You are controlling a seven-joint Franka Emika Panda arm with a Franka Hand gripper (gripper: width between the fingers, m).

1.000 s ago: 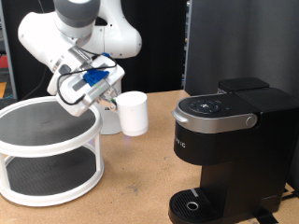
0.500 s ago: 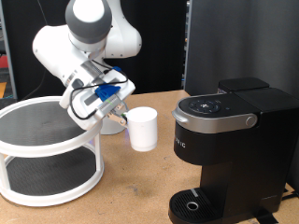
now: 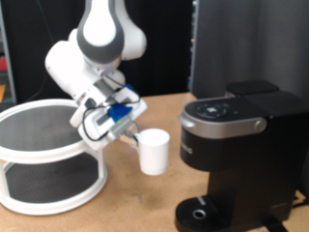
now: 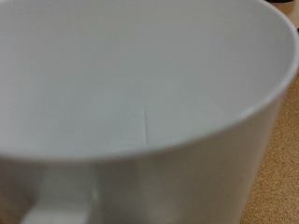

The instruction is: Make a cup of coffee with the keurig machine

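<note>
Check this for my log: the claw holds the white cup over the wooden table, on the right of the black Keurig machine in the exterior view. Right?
Not quite. In the exterior view the claw holds the cup over the wooden table, but to the left of the Keurig machine, between it and the round two-tier rack.

The Franka arm point(image 3: 97, 48) shows glossy white rounded shells, with a big round grey cap on the joint at the exterior view's top. Down at the wrist there's a white boxy hand carrying a bright blue block, dark cabling looping beside it, and the gripper point(image 3: 132, 138) tapering into pale, slim fingers. Everything's a touch motion-blurred, so no screws or markings can be made out.
</note>
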